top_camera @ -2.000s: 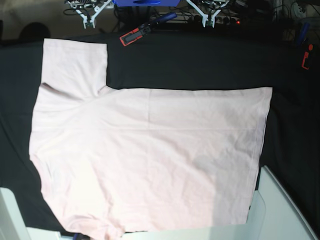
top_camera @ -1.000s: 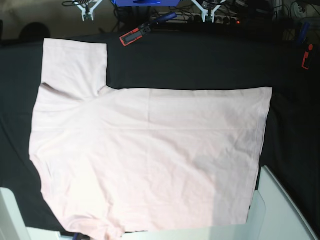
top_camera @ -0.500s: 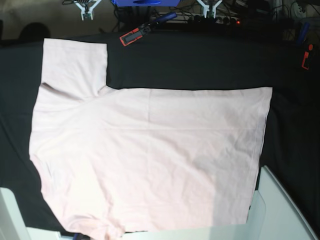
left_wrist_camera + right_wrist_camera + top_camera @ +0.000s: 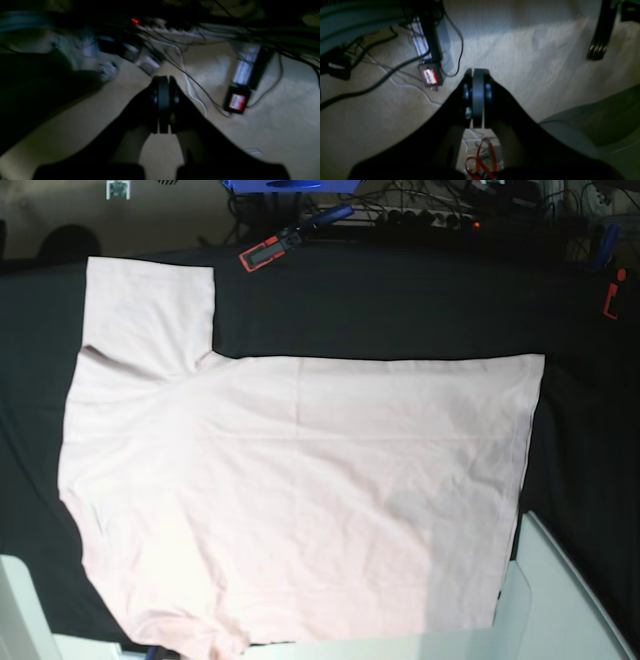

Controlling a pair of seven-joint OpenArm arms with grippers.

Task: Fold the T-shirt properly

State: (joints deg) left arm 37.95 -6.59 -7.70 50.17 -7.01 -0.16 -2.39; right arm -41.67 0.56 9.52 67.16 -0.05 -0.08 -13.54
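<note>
Watching both arms pull out of the frame's top edge: left gripper (image 4: 163, 105) and right gripper (image 4: 478, 96) clenched, empty, over floor. T-shirt (image 4: 300, 490) lies flat mid-frame on the black-clothed counter (image 4: 400, 300), unfolded; folding hasn't begun.

Beige carpet floor (image 4: 545, 45), tangled cables (image 4: 190, 75), black cloth (image 4: 400, 310)

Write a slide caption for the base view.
Pale pink T-shirt spread flat, plain side up, on a black cloth; one gripper's tip in view at the top edge.

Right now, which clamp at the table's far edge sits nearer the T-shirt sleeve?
The red-and-black clamp at the far edge's middle, just right of the T-shirt sleeve. The other red clamp sits at the far right.
</note>
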